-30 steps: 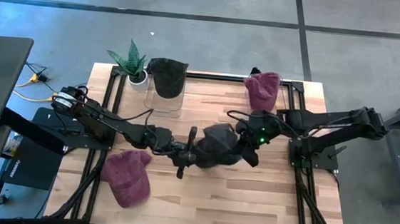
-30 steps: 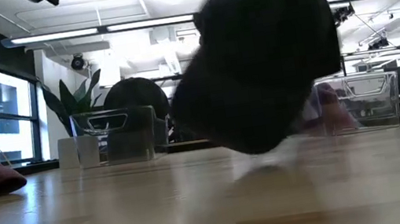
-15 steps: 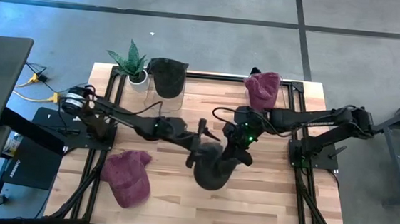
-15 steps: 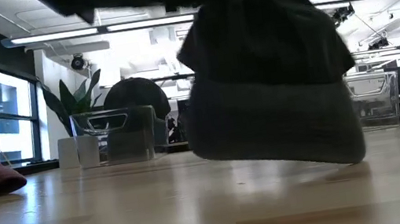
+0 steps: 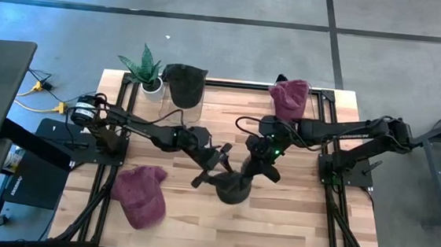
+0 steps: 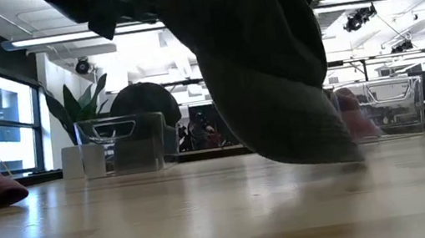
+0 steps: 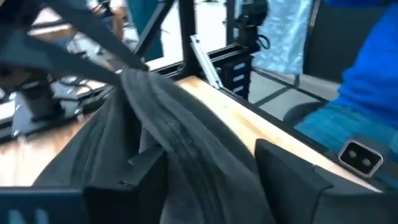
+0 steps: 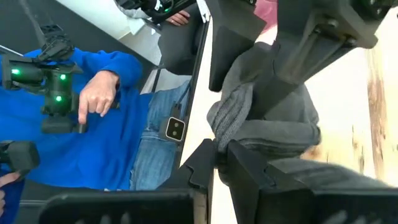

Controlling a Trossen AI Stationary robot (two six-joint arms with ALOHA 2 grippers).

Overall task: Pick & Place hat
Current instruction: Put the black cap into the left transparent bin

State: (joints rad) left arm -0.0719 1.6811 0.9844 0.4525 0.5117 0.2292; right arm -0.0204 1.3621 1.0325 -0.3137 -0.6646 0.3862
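A dark grey hat hangs over the middle of the table, bunched into a long fold, with my right gripper shut on its top. In the low view the hat reaches down close to the table top. My left gripper is open just left of it. In the left wrist view a ridge of the hat's cloth runs between the two fingers of my left gripper. My right gripper pinches a bunched fold of the hat's cloth between its two fingers, coming from above and from the table's right. The hat hangs below the fingers in loose folds. My left gripper stands open around the cloth; I cannot tell whether its fingers touch it.
A maroon hat lies on the table at the near left. A black hat and another maroon hat sit on clear containers along the far edge, beside a potted plant. A person in blue sits beside the table.
My left gripper has opened and let go of the dark hat, swung toward the far edge, then come back beside it. The hat, stretched level between both grippers a second ago, has dropped and now hangs from my right gripper, which has shifted slightly toward the table's left.
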